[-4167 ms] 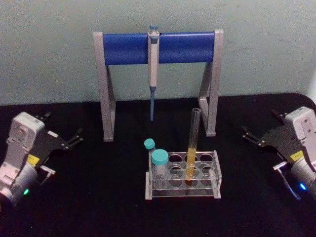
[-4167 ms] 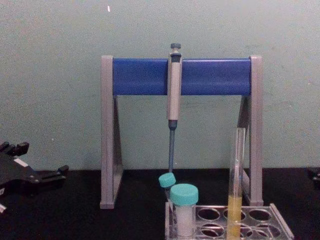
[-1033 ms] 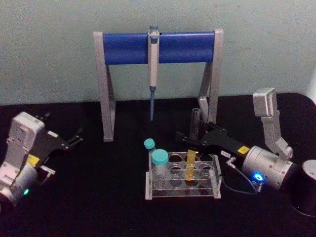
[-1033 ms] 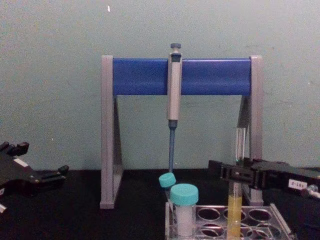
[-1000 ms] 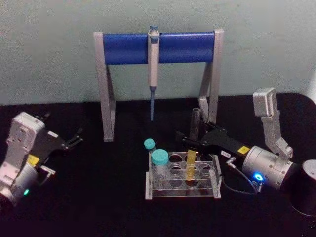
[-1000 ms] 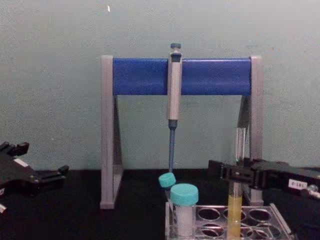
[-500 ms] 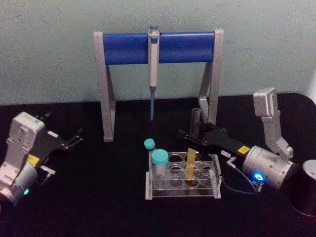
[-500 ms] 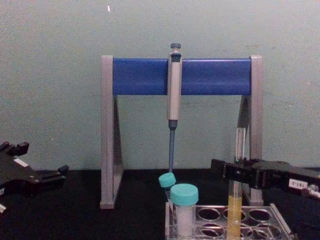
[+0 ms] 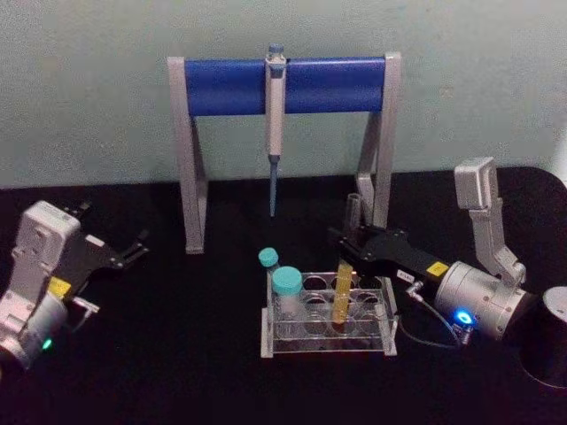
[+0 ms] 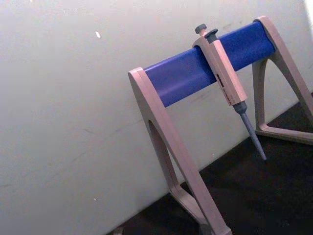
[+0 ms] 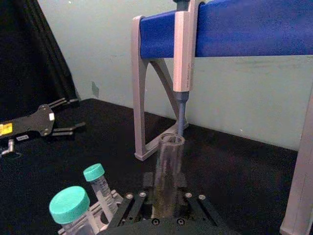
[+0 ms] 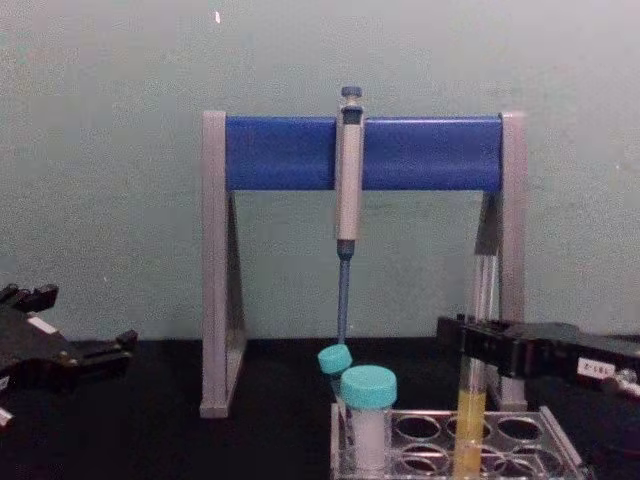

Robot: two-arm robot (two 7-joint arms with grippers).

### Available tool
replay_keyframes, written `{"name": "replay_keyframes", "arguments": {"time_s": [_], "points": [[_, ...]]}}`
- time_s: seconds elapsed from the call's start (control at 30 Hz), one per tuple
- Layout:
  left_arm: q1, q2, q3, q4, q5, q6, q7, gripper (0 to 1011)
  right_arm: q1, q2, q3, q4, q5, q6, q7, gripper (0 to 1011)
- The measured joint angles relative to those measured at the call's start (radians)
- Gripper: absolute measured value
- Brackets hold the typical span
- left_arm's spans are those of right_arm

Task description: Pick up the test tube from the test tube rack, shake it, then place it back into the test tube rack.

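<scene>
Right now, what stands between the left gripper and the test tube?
In the head view, two teal-capped tubes stand at the left end of the test tube rack, between the parked left gripper and the test tube.

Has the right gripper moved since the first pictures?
Yes. The right gripper moved left, from far right of the test tube rack to the test tube in it.

The left end effector (image 9: 137,245) and right end effector (image 9: 347,251) are black, wrists (image 9: 40,252) silver-grey, with apparently yellow stickers (image 9: 58,287).
</scene>
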Motion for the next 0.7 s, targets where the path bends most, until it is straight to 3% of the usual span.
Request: {"name": "replay_keyframes", "arguments": {"time_s": [0.03, 0.13, 0.47, 0.7], "points": [[0.000, 0.000, 0.000, 0.000, 0.000, 0.000, 0.000, 1010, 0.000, 0.000, 0.000, 0.000, 0.000, 0.000, 0.000, 273], [0.000, 0.000, 0.000, 0.000, 0.000, 0.000, 0.000, 1010, 0.000, 0.000, 0.000, 0.000, 0.000, 0.000, 0.000, 230], [0.000, 0.000, 0.000, 0.000, 0.000, 0.000, 0.000, 1010, -0.003, 0.008, -0.007, -0.004, -0.010, -0.025, 0.006, 227], [0.000, 0.000, 0.000, 0.000, 0.000, 0.000, 0.000, 1010, -0.005, 0.029, -0.027, -0.019, -0.066, -0.078, 0.016, 227]]}}
